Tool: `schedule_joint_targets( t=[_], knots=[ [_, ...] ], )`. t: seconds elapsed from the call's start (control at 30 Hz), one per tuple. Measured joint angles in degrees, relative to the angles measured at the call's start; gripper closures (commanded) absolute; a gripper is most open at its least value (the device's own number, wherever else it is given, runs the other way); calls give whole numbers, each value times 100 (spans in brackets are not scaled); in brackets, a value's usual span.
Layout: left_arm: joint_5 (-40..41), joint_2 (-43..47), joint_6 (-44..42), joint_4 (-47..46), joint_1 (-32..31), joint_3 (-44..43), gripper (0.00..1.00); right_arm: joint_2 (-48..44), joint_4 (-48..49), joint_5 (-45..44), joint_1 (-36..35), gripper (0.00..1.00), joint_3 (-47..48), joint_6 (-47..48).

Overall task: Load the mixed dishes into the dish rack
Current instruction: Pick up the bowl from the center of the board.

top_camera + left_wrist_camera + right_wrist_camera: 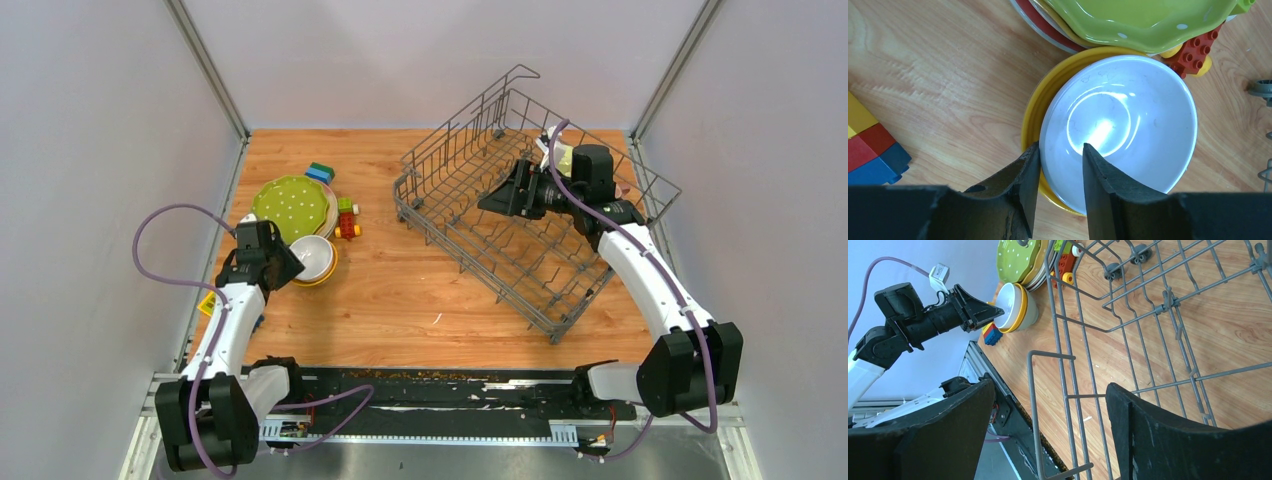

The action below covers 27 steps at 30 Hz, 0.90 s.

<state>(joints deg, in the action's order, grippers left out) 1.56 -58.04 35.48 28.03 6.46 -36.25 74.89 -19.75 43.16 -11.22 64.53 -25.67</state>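
The left fingers (1020, 192) stood spread astride the round white ceramic bowl's (1128, 125) near rim; the right fingers (1158, 435) gaped wide over the grey wire dish rack (1033, 405).

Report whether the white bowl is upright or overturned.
Upright: the white bowl shows its open inside, nested in the yellow bowl.

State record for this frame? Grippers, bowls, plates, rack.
left gripper: open, straddling the white bowl's rim, one finger inside, one outside
white bowl: upright, nested in the yellow bowl
plates: stacked beside the bowls, lime-green dotted plate on top
toy blocks: against the plate stack
dish rack: right of the dishes, set diagonally
right gripper: open, holding nothing, above the rack
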Motion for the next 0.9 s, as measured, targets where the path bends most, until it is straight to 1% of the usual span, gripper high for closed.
schedule_joint_targets(
  t=[0.3,0.43,0.67,0.8,0.9],
  knots=[
    [15,57,26,-22,0,57,59,0,-13,-17,0,18,0,-37],
    [28,87,26,-46,2,98,65,0,-13,-17,0,18,0,-61],
    [46,111,33,-39,7,114,81,0,-13,-24,0,18,0,-87],
    [59,114,39,-48,7,133,87,0,-13,-24,0,18,2,-98],
    [57,114,39,-68,7,133,95,0,-13,-24,0,18,0,-109]
  ],
)
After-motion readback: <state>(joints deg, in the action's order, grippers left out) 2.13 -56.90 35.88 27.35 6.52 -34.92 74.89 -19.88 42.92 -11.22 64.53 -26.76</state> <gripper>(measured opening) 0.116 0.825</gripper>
